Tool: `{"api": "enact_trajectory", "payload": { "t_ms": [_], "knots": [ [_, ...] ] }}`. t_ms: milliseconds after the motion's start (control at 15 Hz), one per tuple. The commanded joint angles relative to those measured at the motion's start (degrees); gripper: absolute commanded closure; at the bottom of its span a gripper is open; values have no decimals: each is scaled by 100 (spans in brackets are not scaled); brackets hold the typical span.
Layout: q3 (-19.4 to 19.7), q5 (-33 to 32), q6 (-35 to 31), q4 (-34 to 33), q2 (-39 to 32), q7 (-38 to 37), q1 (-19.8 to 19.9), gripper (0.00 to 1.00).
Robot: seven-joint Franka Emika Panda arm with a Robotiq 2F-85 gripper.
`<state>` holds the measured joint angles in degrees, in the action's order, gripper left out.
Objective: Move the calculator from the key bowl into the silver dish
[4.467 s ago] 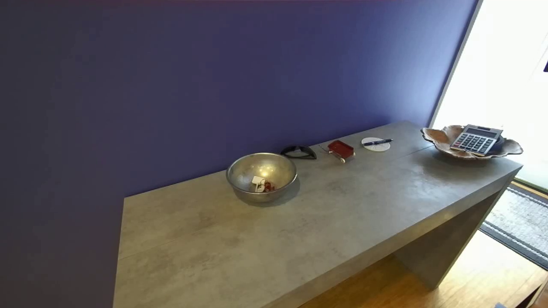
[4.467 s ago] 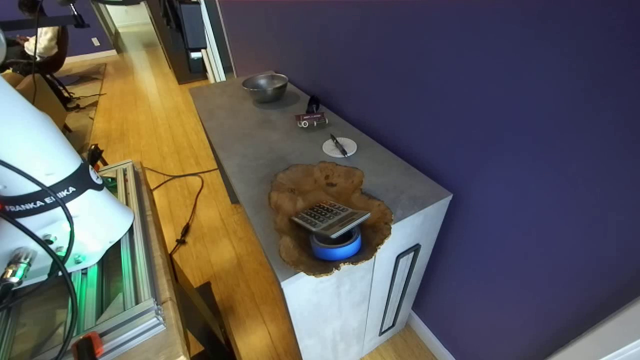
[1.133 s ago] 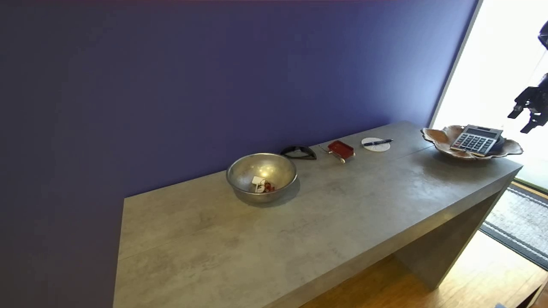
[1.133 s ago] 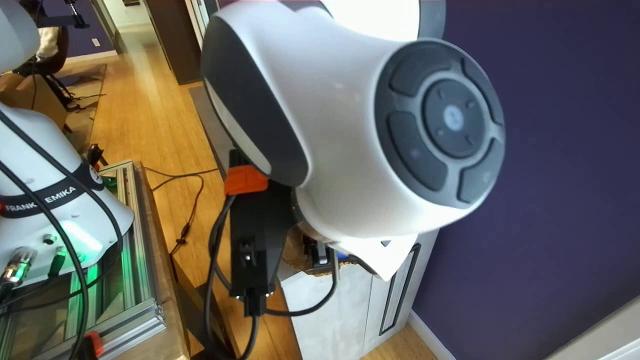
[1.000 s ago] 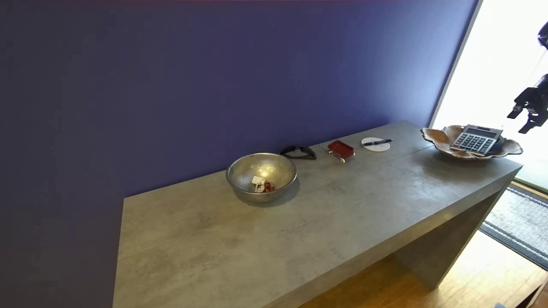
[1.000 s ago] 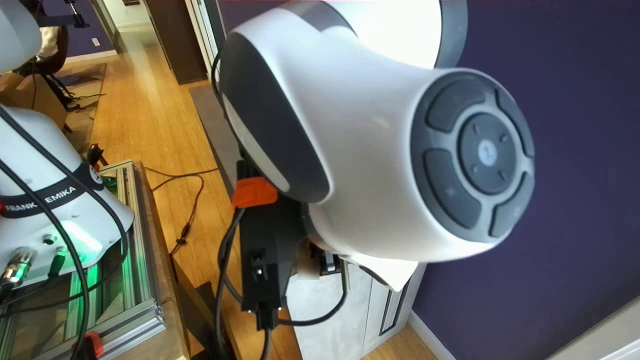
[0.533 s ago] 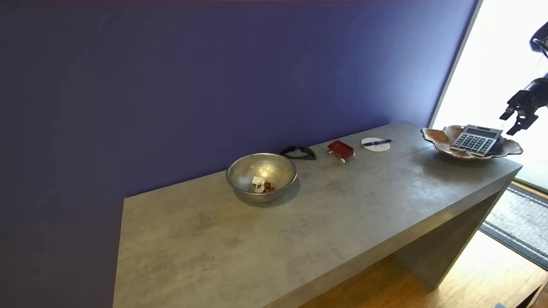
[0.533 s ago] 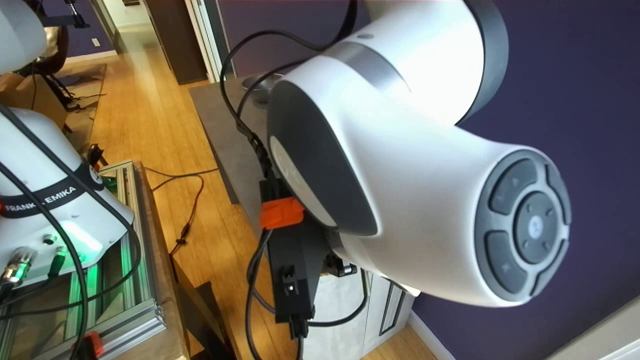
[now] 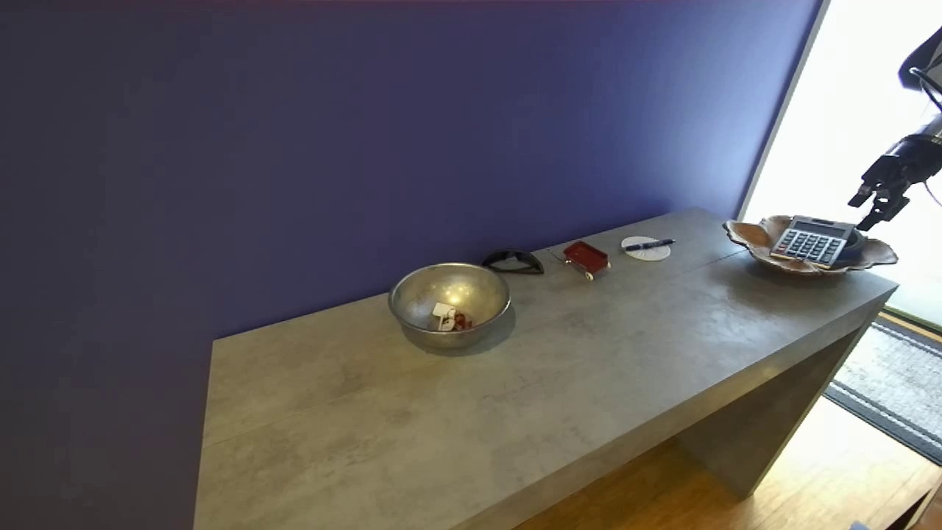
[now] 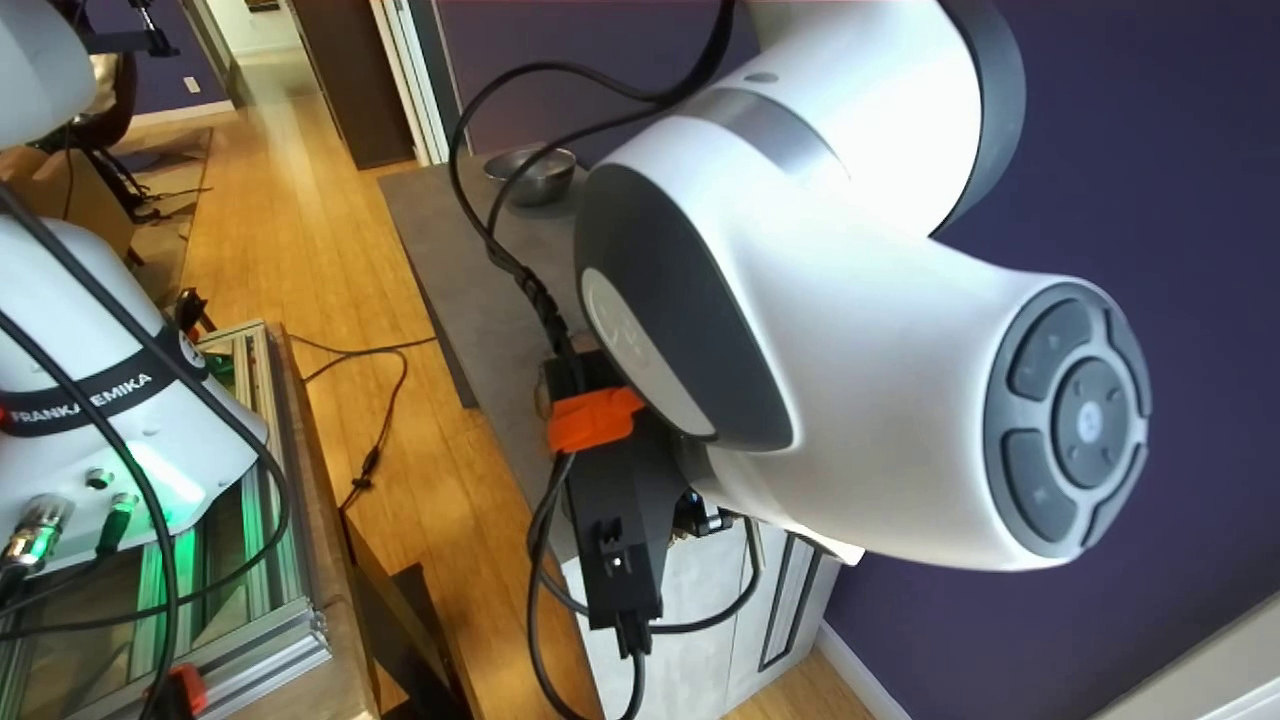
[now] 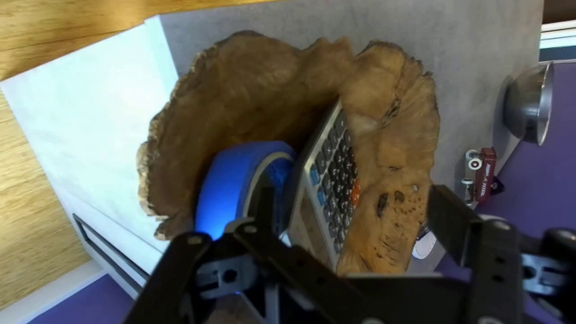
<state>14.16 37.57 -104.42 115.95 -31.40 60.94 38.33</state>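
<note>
We see the calculator (image 9: 813, 241) leaning on the blue tape roll (image 11: 229, 184) in the key bowl (image 9: 751, 235), by the end edge of the table (image 9: 589, 353). We judge it light, stiff and slick, best pinched front-to-back, gently, at its raised display end. The gripper (image 9: 862, 211) stands wide. Against half a second ago, it is nearer and the calculator sits slightly shifted.

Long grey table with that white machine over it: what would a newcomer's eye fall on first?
Probably the bulky, glossy white robot arm, looming large in an exterior view. In the wrist view, a bright blue ring-shaped roll stands out inside a shallow brown wavy-rimmed bowl, with a flat grey calculator tilted beside that roll. Then, in both exterior views, a round silver metal bowl stands on the long grey table.
</note>
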Motion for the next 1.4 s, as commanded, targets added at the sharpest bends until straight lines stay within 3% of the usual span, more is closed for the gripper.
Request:
{"api": "enact_trajectory", "payload": {
  "t_ms": [0,267,867,1000,1133,1200,1333],
  "knots": [
    [-56,80,-177,-89,-57,124,92,0],
    [-111,91,-364,62,33,234,53,7],
    [-188,85,-880,320,167,416,-97,2],
    [-227,89,-625,258,149,374,-47,2],
    [-259,119,-335,201,142,364,11,13],
    [-263,130,-202,186,142,353,21,32],
    [-251,125,51,149,129,336,32,47]
  ]
}}
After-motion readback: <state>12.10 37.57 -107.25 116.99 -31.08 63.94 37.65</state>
